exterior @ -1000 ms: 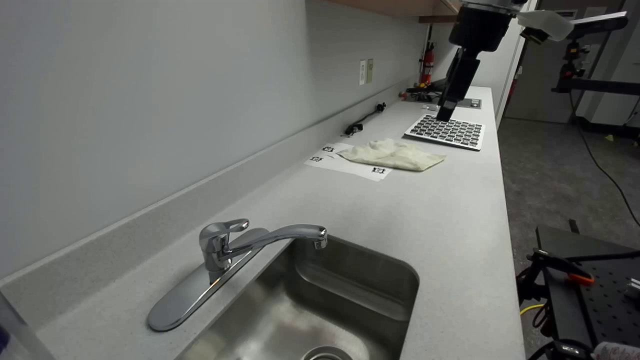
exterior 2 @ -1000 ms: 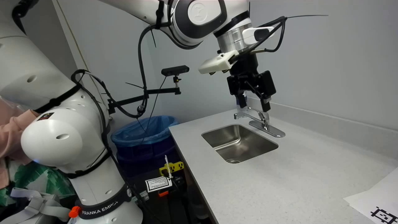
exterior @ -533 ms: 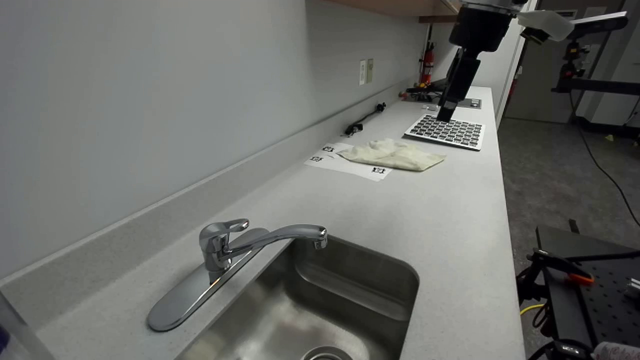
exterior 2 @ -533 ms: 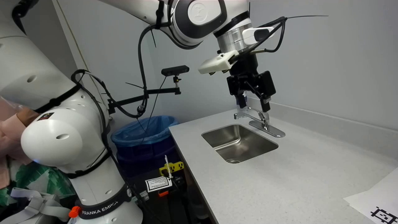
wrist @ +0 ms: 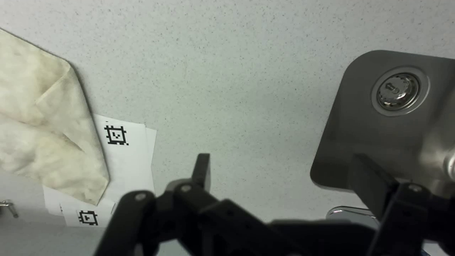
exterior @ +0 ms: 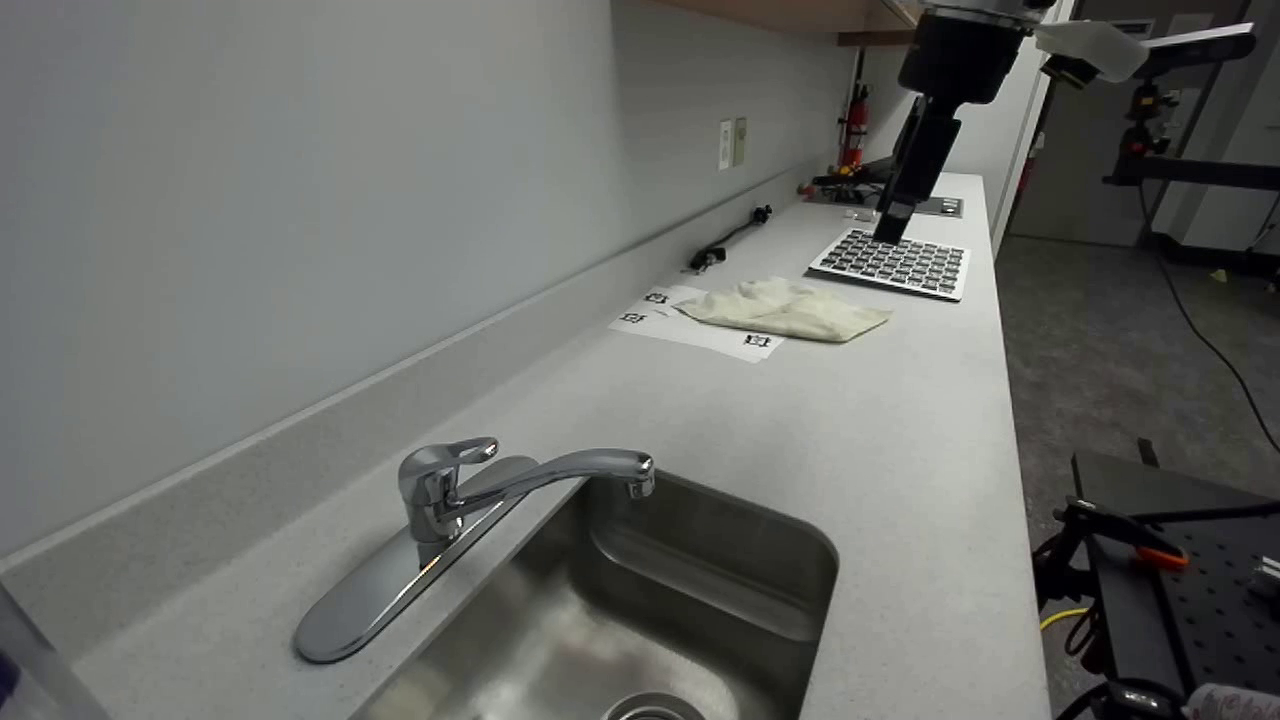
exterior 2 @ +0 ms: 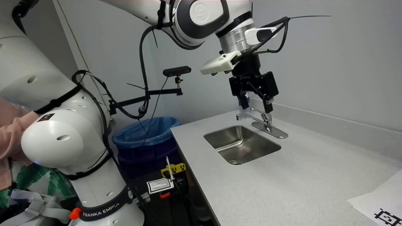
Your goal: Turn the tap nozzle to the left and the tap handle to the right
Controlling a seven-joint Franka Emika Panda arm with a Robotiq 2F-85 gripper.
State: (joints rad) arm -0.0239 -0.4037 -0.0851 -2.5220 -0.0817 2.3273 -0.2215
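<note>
Tap handle (exterior 2: 262,113) seems partly hidden behind gripper (exterior 2: 256,106).

Cream cloth (exterior: 785,310) partly over paper sheets (exterior: 690,334), near patterned board (exterior: 900,267).

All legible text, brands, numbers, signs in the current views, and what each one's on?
"FRANKA EMIK", last letter skewed: black band low on the arm.
White tag near the yellow power strip: print too small to read.
Dark sticker on the arm: too small to read.
Round emblem on the arm: no readable letters.
Paper sheets: black square markers, no words.
White object, lower right in an exterior view: marks too blurred.
</note>
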